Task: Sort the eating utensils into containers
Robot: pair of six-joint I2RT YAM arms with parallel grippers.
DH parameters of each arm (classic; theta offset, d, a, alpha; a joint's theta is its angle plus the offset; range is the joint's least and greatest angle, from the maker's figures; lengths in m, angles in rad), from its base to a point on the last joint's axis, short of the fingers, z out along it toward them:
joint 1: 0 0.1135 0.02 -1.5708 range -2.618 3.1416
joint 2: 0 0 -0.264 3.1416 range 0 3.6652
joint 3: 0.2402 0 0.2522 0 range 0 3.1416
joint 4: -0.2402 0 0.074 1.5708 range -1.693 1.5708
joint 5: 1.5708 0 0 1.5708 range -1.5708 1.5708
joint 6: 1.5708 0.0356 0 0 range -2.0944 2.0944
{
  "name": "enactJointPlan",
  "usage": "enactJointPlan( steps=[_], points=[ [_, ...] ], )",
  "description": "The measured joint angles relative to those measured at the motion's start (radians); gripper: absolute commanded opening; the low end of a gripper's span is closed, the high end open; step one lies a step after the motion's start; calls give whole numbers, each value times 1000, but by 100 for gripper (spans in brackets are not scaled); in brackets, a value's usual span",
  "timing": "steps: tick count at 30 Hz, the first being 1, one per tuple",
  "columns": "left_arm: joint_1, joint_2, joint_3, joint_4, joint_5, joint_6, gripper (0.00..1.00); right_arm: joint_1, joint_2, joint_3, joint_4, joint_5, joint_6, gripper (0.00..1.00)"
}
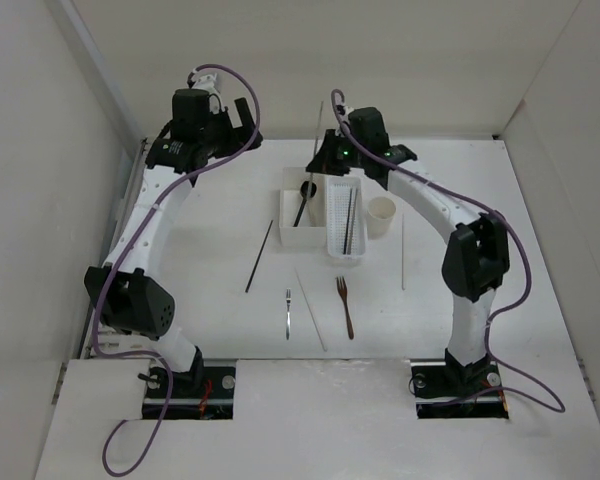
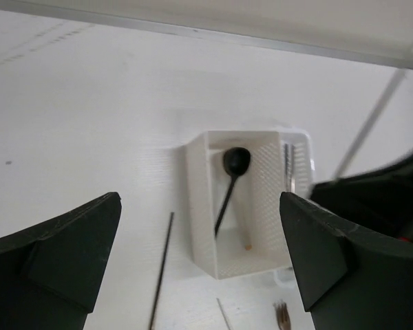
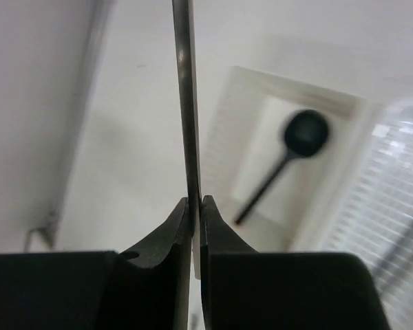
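My right gripper [image 1: 320,160] [image 3: 195,203] is shut on a thin chopstick [image 1: 319,125] [image 3: 184,103] and holds it above the far edge of the white square box [image 1: 292,228] [image 3: 251,103]. The black spoon [image 1: 305,192] [image 2: 235,163] [image 3: 303,134] lies in that box. The perforated basket [image 1: 346,255] [image 3: 392,206] beside it holds dark chopsticks [image 1: 350,220]. The cream cup [image 1: 382,217] stands to its right. My left gripper [image 1: 248,122] [image 2: 199,199] is open and empty, raised at the far left. On the table lie a dark chopstick [image 1: 259,256] [image 2: 162,268], a silver fork [image 1: 289,312], a brown fork [image 1: 344,305] and two pale chopsticks [image 1: 310,310] [image 1: 402,250].
White walls enclose the table at the back [image 1: 380,60] and on both sides. The right arm's elbow [image 1: 475,255] stands to the right of the cup. The left arm's elbow [image 1: 135,300] stands at the near left.
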Motion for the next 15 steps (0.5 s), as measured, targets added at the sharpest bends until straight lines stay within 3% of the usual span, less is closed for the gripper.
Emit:
enactJointPlan(
  steps=[6,15],
  points=[
    [36,-12,-69,0,-167,40,100,-39,-83,6,-298,270,-147,0],
    [36,-13,-201,-38,-236,56,100,-37,-55,-135,-441,413,-196,0]
  ],
)
